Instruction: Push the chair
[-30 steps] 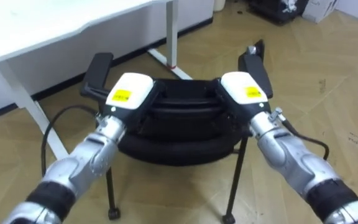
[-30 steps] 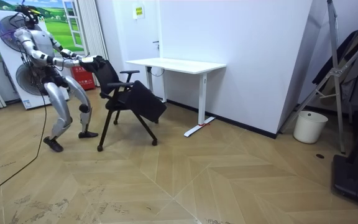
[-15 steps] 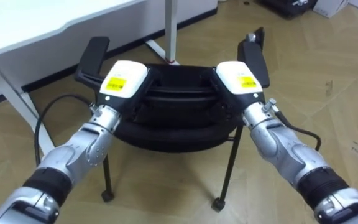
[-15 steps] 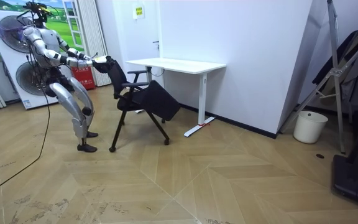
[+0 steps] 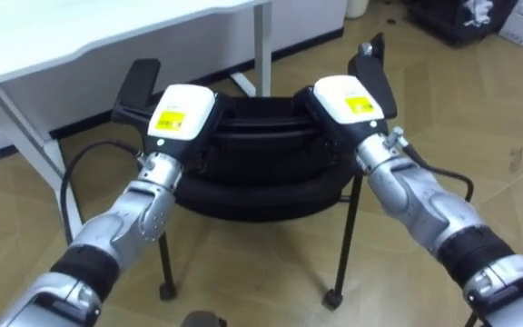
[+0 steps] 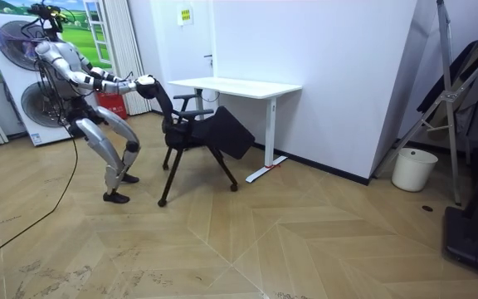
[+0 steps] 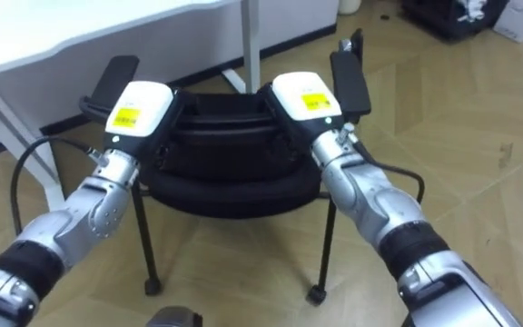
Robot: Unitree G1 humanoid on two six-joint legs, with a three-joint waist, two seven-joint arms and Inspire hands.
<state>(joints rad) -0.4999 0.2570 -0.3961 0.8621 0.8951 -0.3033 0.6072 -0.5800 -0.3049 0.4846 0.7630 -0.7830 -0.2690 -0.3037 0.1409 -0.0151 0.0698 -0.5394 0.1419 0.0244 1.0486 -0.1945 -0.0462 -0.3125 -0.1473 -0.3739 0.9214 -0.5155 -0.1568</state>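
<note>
Chair (image 5: pixel 261 186): black, padded seat, thin dark legs, one foot visible at the lower left and one at the lower right. It stands on the wooden floor (image 5: pixel 479 118) directly before the robot, with its back toward the robot. The armrests (image 5: pixel 136 86) rise at either side.

Left hand (image 5: pixel 182 116): set against the top of the chair's back, left end, with its white back toward the camera. The fingers are hidden over the far side, so whether they clasp the back cannot be told.

Right hand (image 5: pixel 348 100): same placement at the right end of the back. Its fingers are likewise hidden and their state unreadable.

Desk (image 5: pixel 80 36): white, just beyond the chair and to the left. Its upright leg (image 5: pixel 263 45) stands straight ahead of the chair. In the room view the seat's front seems to reach under the desk's near end, though overlap makes this uncertain.

Surroundings, room view: a large fan (image 6: pixel 31 108) behind the robot; a white bucket (image 6: pixel 411 169) by the wall, well apart on the room view's right.

Cut off: the chair's front legs lie beneath the seat in the eye views.

Change: half a second ago the chair stood further toward the room view's left. It and the striding robot are now nearer the desk.
</note>
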